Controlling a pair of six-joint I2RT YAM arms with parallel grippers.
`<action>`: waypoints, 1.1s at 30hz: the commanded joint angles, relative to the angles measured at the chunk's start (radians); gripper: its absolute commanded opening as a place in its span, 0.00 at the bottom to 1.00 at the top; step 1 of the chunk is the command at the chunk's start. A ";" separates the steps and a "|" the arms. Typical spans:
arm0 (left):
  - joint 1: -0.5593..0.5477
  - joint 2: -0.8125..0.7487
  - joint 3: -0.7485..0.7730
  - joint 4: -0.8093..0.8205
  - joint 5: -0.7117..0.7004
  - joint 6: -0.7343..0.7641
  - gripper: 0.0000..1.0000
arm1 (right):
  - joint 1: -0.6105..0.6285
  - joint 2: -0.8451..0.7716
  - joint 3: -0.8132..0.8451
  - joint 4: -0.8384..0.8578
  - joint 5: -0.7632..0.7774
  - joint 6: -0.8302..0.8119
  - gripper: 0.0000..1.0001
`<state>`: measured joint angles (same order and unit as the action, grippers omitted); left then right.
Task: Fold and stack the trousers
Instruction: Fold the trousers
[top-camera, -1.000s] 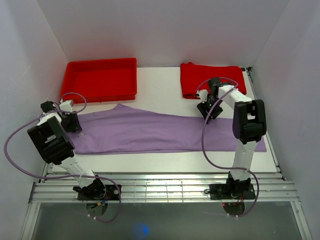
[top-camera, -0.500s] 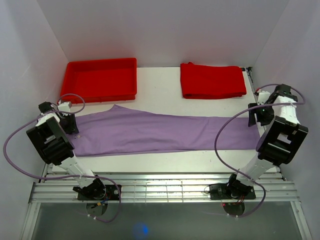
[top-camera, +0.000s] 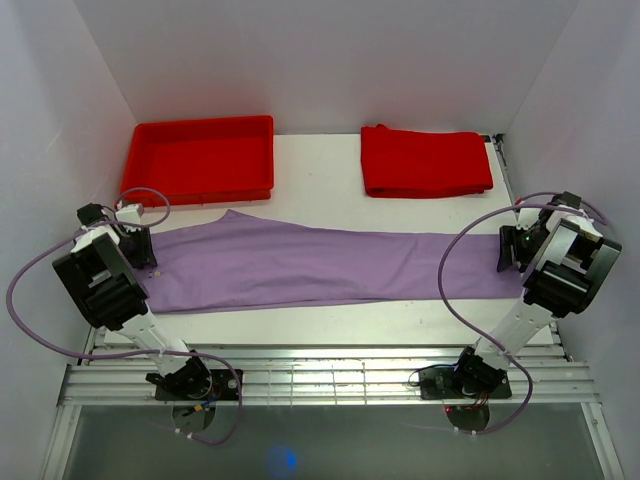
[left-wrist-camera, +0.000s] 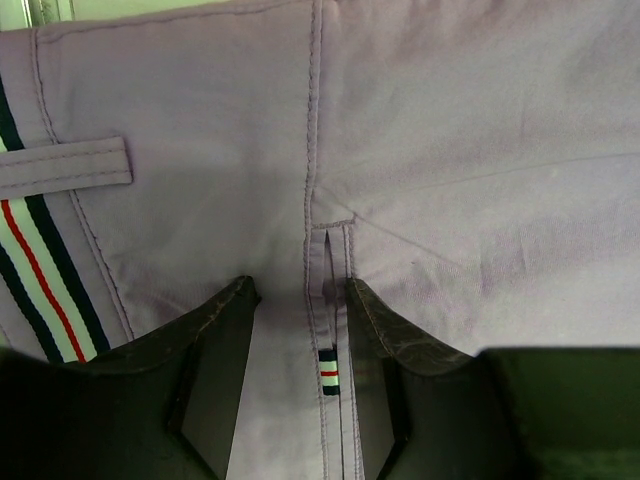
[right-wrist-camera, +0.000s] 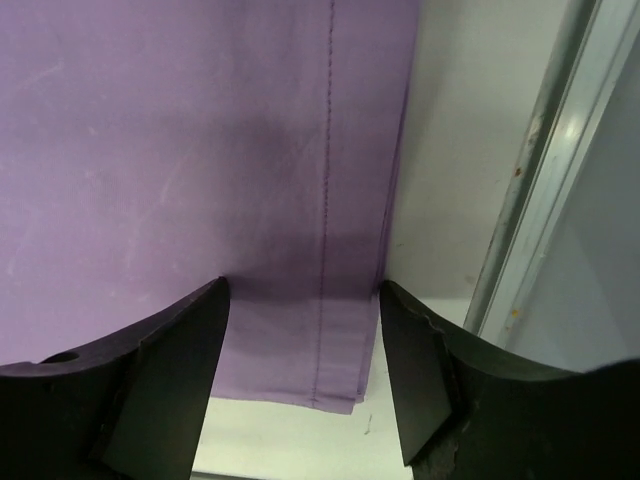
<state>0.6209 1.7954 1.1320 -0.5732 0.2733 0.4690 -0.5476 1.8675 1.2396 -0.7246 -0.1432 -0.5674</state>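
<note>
The lilac trousers (top-camera: 300, 265) lie flat across the table, waist at the left and leg hems at the right. My left gripper (top-camera: 142, 247) hangs over the waist end. In the left wrist view it (left-wrist-camera: 298, 290) is partly closed, its fingers either side of a seam with a small striped tag (left-wrist-camera: 329, 372). My right gripper (top-camera: 511, 250) is over the hem end. The right wrist view shows it (right-wrist-camera: 302, 290) open above the hem corner of the trousers (right-wrist-camera: 200, 150), with nothing held.
A red tray (top-camera: 200, 160) stands at the back left. At the back right lies a folded red cloth (top-camera: 425, 160). A metal rail (right-wrist-camera: 540, 200) runs along the table's right edge, close to the right gripper. A striped band (left-wrist-camera: 40, 270) and a belt loop (left-wrist-camera: 65, 165) mark the waist.
My right arm has swung from beside the red cloth out to the right end of the trousers and is now over the hem. The left arm has barely moved.
</note>
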 joint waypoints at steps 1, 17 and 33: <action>0.016 -0.005 -0.003 -0.070 -0.025 0.002 0.54 | -0.003 0.024 -0.035 0.051 -0.024 0.015 0.68; 0.014 -0.024 -0.011 -0.080 0.026 -0.009 0.54 | -0.005 -0.039 0.009 -0.104 -0.187 -0.017 0.09; -0.138 -0.149 -0.120 -0.100 0.096 -0.021 0.53 | -0.133 -0.160 0.241 -0.275 -0.131 -0.223 0.08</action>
<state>0.5343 1.7092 1.0473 -0.6365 0.3279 0.4637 -0.6621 1.7397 1.4067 -0.9310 -0.2573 -0.7303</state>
